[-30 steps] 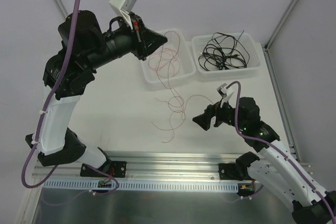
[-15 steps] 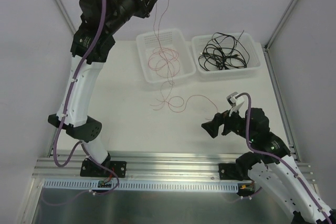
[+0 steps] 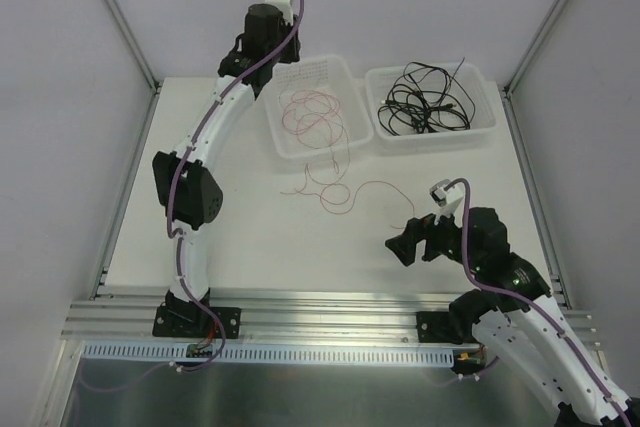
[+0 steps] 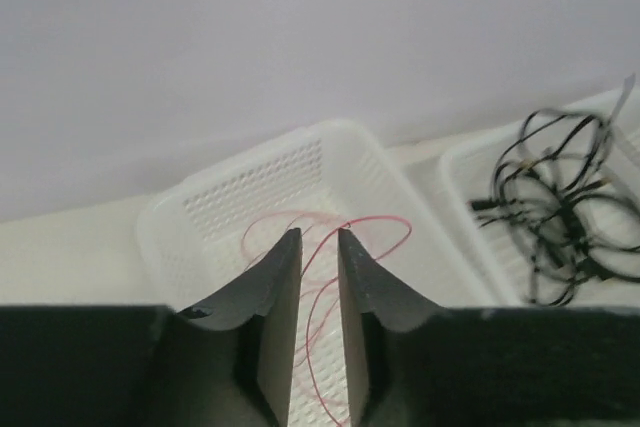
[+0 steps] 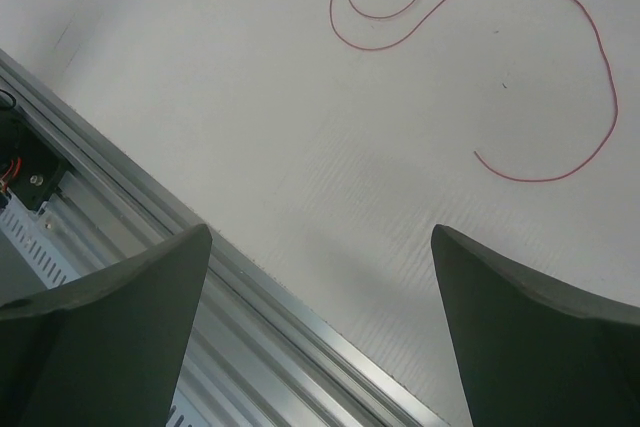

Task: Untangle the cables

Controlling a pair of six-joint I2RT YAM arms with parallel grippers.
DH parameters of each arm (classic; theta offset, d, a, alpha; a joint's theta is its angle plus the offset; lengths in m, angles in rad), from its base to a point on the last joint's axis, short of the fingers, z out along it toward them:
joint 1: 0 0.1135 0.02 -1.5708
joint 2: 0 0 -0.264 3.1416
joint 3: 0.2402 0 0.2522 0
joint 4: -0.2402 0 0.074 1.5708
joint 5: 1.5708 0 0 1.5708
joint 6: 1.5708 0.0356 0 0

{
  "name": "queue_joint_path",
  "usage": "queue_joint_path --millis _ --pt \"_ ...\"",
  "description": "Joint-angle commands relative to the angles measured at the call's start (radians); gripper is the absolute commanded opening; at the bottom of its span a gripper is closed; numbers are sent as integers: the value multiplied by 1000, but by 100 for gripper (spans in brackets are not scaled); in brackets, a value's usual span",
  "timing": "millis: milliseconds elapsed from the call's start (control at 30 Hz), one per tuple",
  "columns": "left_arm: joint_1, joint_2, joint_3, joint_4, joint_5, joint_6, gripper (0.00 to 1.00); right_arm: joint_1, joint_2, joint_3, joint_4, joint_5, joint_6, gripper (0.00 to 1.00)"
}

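The left pincer (image 4: 320,235), jaws only a slit apart, hangs over the far basket (image 4: 200,217) where the red cable (image 3: 312,112) lies. The right pincer (image 5: 320,229) gapes wide above the near table (image 5: 250,97).

Smooth red cables (image 3: 315,117), translucent perforated plastic bin (image 3: 325,72), matt white table (image 3: 250,232), brushed metal rail (image 3: 330,305).

A white table top (image 3: 250,237) stands boxed in by plain pale lilac-grey wall panels (image 3: 60,97), with slim aluminium posts (image 3: 118,15) at the far corners. Along the near edge run a ribbed aluminium rail (image 3: 330,305), a slotted white strip (image 3: 330,354) and dull sheet metal (image 3: 300,397). The light is soft and even
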Motion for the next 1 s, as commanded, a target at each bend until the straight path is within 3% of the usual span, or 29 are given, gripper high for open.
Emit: queue_joint_path --millis 0,100,233,333,433,600,700,967 --pt "21 34 -83 28 -38 5 30 5 -2 -4 2 15 -4 97" --pt "22 -8 -179 28 -17 -5 43 6 5 0 -1 17 -8 97" --pt "21 -139 -386 29 60 -57 73 6 11 5 2 17 -11 97" --pt "-8 -260 -550 28 111 -113 84 5 14 2 8 12 -10 97" --pt "-85 -364 -700 29 73 -161 89 6 10 4 13 11 -8 97" --pt "-235 -473 -903 77 -150 -273 89 5 -12 -6 19 9 5 97" --pt "-277 -497 -1075 211 -225 -397 88 5 -27 -7 19 3 13 97" --pt "-352 -426 -1226 471 -457 -489 74 6 -93 7 -56 15 -7 97"
